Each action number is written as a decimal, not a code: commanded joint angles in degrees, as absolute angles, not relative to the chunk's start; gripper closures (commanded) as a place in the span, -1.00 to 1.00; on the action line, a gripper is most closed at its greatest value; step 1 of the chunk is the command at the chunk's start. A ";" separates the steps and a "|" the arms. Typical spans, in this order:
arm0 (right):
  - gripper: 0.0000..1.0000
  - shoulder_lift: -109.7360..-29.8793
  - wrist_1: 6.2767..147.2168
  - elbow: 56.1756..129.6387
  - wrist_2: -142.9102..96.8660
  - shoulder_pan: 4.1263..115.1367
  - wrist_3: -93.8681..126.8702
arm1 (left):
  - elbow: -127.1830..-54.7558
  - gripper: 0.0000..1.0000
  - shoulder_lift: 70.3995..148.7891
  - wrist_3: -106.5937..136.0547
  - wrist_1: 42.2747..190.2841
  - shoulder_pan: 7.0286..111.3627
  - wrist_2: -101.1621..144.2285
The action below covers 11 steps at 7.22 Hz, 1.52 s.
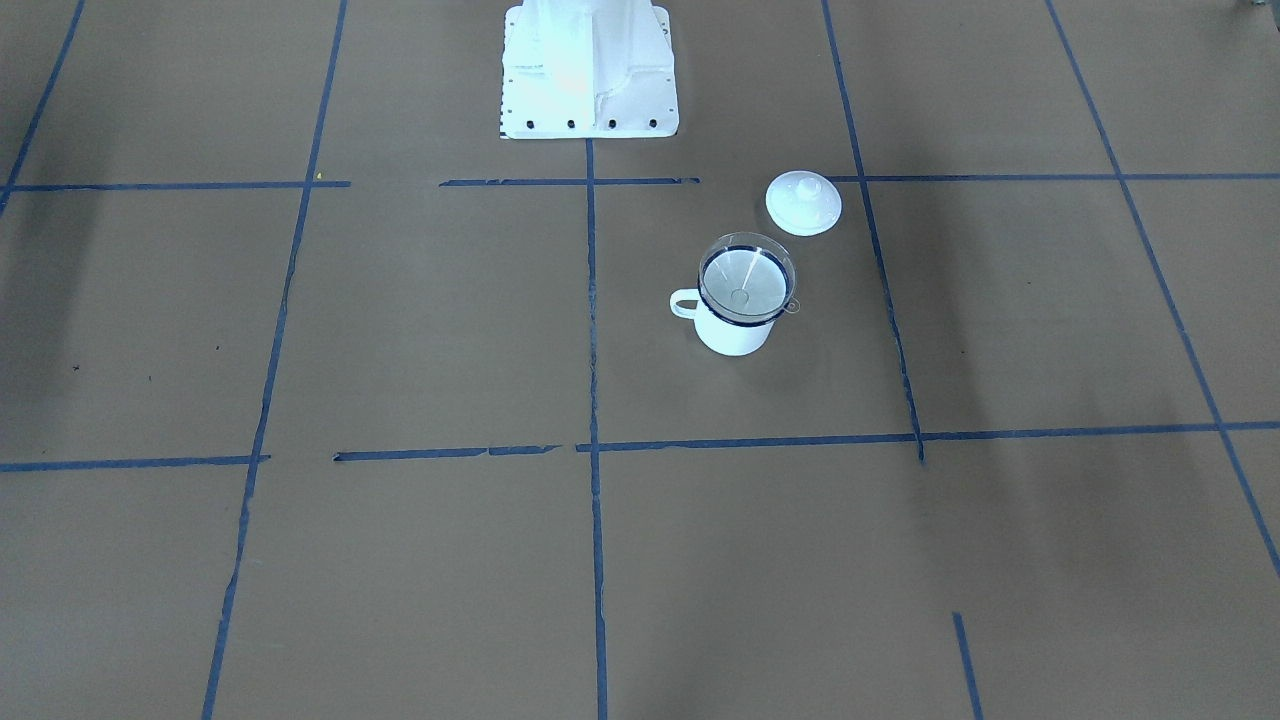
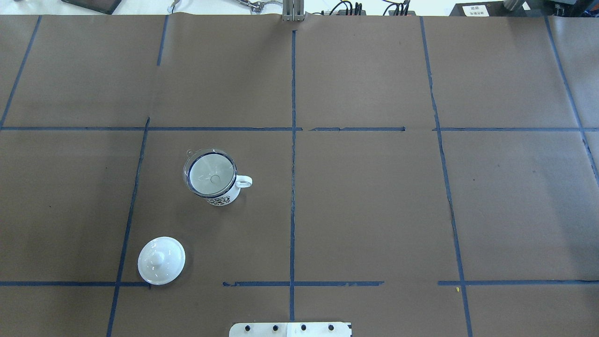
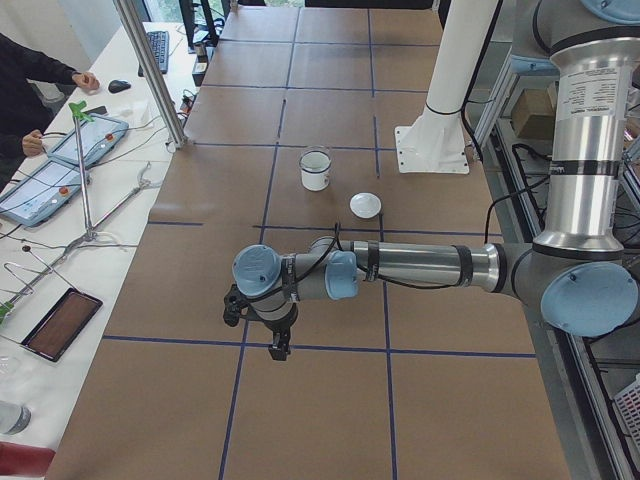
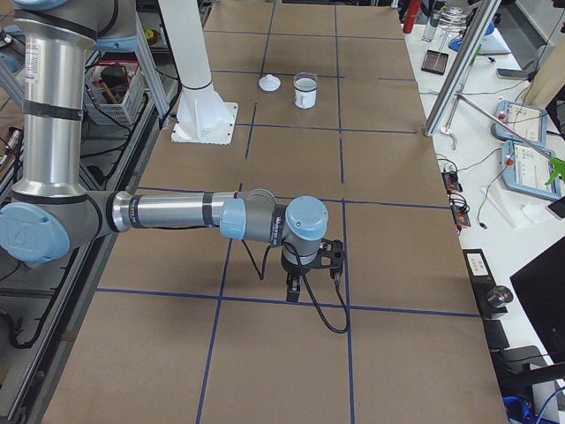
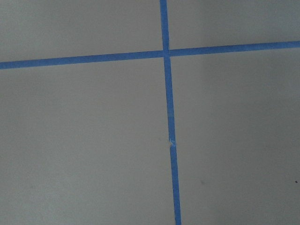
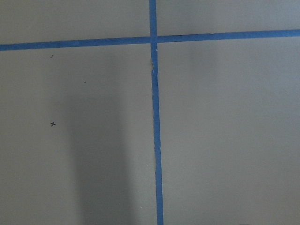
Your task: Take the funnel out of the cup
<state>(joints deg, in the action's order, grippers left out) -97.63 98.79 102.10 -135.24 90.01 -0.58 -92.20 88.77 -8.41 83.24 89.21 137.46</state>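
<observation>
The clear funnel sits in the white mug with the dark blue rim, upright on the brown table; its handle points toward the table's middle. They also show in the overhead view: funnel, mug. Both grippers are far from them and show only in the side views. The left gripper hangs over the table's left end, the right gripper over the right end. Both are open. The wrist views show only bare table and blue tape lines.
A white knobbed lid lies on the table beside the mug, toward the robot's base; it also shows in the overhead view. Blue tape lines cross the brown table. Operators' tablets and tools lie along the far side.
</observation>
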 commanded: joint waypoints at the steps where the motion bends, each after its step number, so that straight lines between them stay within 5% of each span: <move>1: -1.00 -97.65 98.70 102.22 -135.18 90.17 -0.70 | -92.11 -1.00 88.77 -8.44 83.32 89.21 137.46; 11: -1.00 -97.56 98.70 102.39 -135.18 90.35 -0.26 | -92.72 -1.00 88.77 -8.35 83.23 89.21 137.46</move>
